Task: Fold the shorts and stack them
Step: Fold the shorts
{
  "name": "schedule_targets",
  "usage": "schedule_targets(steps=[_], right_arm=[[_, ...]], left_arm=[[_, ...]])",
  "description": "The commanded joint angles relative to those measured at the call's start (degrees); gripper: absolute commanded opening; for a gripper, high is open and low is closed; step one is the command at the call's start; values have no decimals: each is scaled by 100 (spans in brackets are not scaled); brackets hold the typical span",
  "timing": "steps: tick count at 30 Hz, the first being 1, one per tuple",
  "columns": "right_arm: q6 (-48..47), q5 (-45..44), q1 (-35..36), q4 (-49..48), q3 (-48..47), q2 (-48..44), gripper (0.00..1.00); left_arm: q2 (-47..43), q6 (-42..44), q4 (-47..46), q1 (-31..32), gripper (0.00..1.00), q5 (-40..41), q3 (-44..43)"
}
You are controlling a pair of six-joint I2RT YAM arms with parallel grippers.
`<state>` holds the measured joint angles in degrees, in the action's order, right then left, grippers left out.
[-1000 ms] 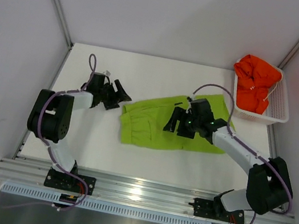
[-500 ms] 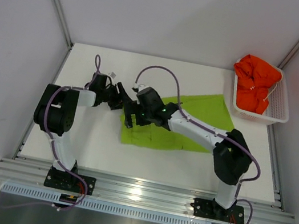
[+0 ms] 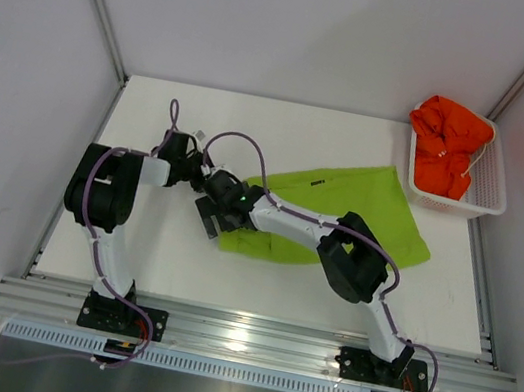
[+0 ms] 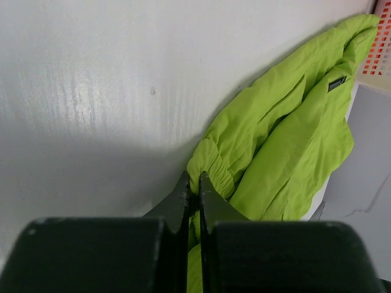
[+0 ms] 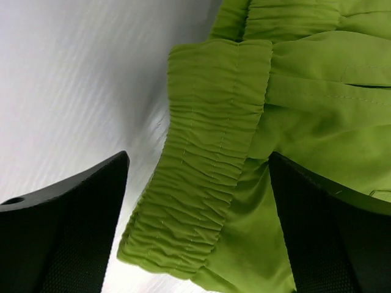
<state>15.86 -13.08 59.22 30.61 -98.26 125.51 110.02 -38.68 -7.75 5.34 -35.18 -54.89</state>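
Right claw (image 5: 197,204) released, fingers spread wide; the waistband (image 5: 211,152) of the lime green shorts (image 5: 330,134) lies between them. Just beyond, left claw (image 4: 194,183) clenched on that garment's edge. Orange-red shorts (image 3: 447,137) bunched in white basket (image 3: 487,191), far beyond both.

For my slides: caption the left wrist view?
Closed left gripper pinching the gathered edge of the lime green shorts on the white table.

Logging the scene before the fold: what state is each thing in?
Lime green fabric shorts: rumpled on table.
White plastic mesh basket: upright, filled.
Bright orange-red fabric shorts: crumpled inside it.
Left tool: shut on green shorts.
Right tool: open over their waistband.
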Motion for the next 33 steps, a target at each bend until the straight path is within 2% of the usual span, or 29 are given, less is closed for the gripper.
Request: schedule_targets(steps=[1,8,12,13,18,22,33], right_arm=[[-21,-493,-16,112,-325,166,93],[102,-784,-86,-186,-46,88,77],[295,-722,-218,-766,482,-290,65],[356,-722,-279,-915,553,-343,59],[523,-643,-490,-1171,799,-475,50],[682,-608,-587,-1688,1150,-695,50],[770,-494,-737,-1813,949,-713,52]], left_arm=[[46,106,-78,-25,0,-95,13],[28,-35,-429,-33,0,-77,401],[11,9,-429,-33,0,-112,392],[-6,18,-421,-33,0,-121,409],[-147,158,-271,-33,0,-77,418],[-235,211,-227,-33,0,-15,488],[-200,229,-192,-33,0,-24,462]])
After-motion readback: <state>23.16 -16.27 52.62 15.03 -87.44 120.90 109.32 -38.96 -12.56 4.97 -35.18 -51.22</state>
